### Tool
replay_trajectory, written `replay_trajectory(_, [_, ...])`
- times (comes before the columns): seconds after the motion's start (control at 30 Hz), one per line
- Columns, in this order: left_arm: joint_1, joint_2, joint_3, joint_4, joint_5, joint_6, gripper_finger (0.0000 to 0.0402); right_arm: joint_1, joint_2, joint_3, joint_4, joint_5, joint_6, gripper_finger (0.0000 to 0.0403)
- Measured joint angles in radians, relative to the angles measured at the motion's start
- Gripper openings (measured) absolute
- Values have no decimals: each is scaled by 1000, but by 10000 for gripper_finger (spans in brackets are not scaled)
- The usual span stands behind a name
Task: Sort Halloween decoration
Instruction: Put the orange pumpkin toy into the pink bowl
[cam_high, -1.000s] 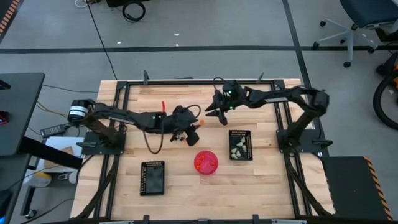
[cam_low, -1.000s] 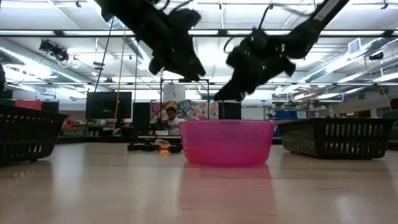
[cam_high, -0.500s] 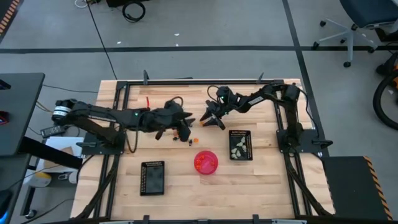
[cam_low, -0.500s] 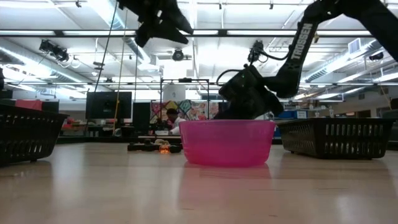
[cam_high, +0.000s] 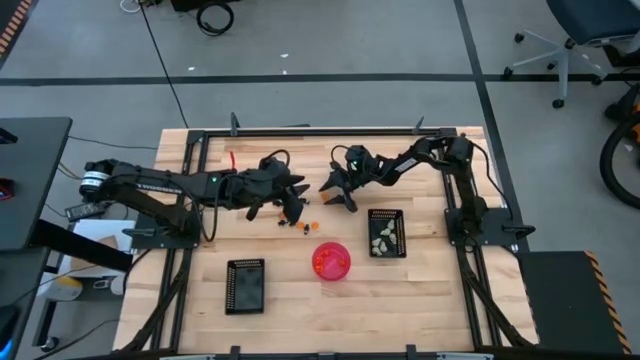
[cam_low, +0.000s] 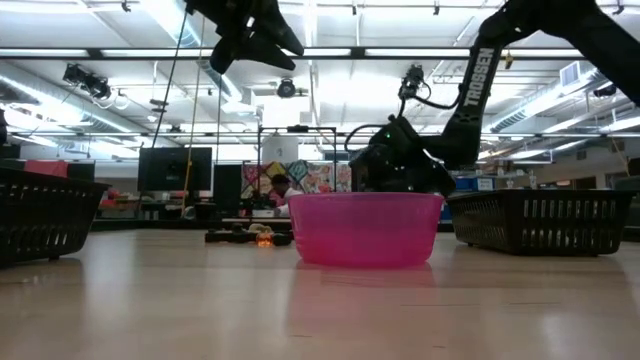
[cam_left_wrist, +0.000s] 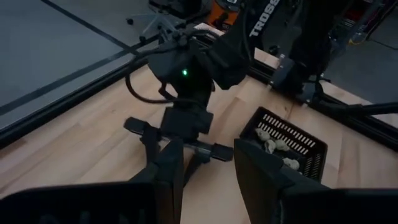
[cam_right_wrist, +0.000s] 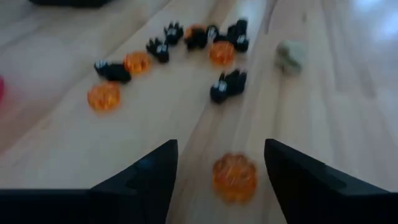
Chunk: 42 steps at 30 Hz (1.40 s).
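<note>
The Halloween decoration is a loose heap of tiny orange, black and pale pieces (cam_right_wrist: 186, 46) lying on the wooden table (cam_high: 300, 226), between the two grippers. One orange piece (cam_right_wrist: 235, 176) lies on the wood just ahead of my right gripper (cam_right_wrist: 221, 149), in line with the gap between its open fingers, untouched. A pale piece (cam_right_wrist: 290, 56) lies at the heap's edge. My right gripper (cam_high: 335, 190) is low over the table. My left gripper (cam_high: 296, 203) is open and empty (cam_left_wrist: 208, 174), high above the heap.
A pink-red bowl (cam_high: 331, 262) stands near of the heap. A black grid tray (cam_high: 386, 232) holding pale pieces stands to the right of the bowl. Another black tray (cam_high: 246, 285) stands to the left of the bowl. A metal frame (cam_high: 300, 132) borders the table.
My right gripper has come down from the far side toward the heap and now hangs low behind the bowl. My left gripper has gone up and a little toward the table's left edge.
</note>
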Motion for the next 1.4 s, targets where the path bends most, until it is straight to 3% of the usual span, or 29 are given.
replay_trajectory(0.23, [0,0,0,0,-5,-1,114,11,50,3,44,12,-17,210])
replay_trajectory(0.57, [0,0,0,1,-5,-1,114,0,52,3,32,7,-18,99])
replay_trajectory(0.9, [-2,0,0,-1,-5,-1,114,6,41,1,36,8,37,105])
replay_trajectory(1.4, [-2,0,0,-59,4,-25,114,66,-133,-2,30,-27,165,107])
